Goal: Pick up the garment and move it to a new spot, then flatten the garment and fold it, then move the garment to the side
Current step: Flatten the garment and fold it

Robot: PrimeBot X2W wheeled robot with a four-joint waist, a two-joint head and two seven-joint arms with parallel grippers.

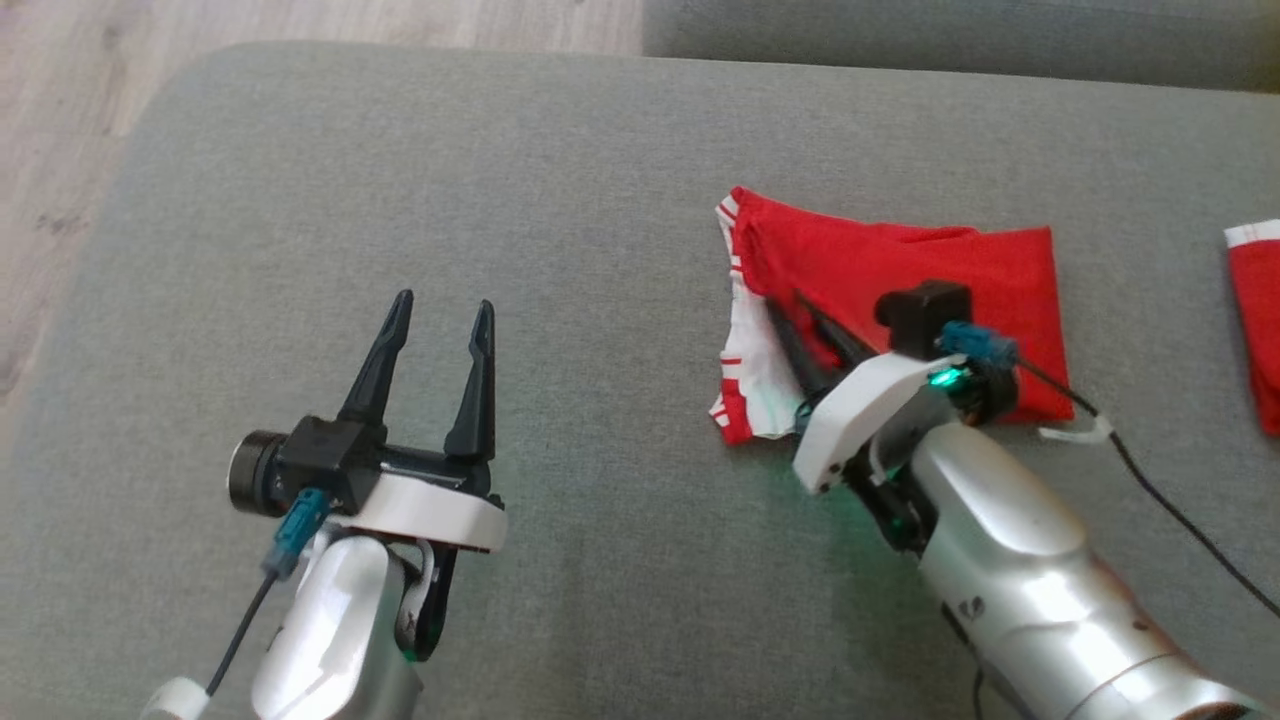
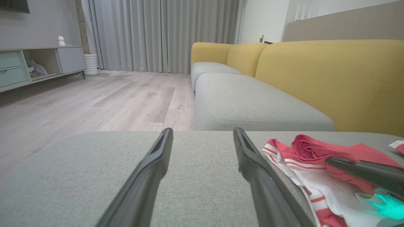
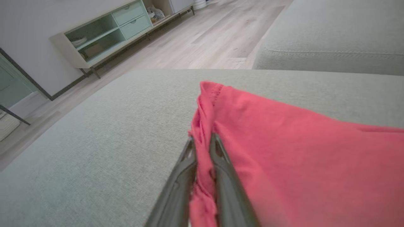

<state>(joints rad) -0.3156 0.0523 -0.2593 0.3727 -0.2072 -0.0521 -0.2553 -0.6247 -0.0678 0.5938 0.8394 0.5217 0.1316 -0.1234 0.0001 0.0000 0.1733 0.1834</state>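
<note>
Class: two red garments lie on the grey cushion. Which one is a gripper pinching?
The middle garment, with white striped trim: the right gripper is shut on its fold. The other garment lies untouched at the right edge.

Two garments [image 1: 900, 260] [image 1: 1258, 300], two tools [image 1: 444, 302] [image 1: 785, 300]

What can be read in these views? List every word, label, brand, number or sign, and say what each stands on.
No text can be read in any of the three views.
The dark mark on the right forearm: too small to read.
The white strip beside the red garment: no print can be made out on it.
</note>
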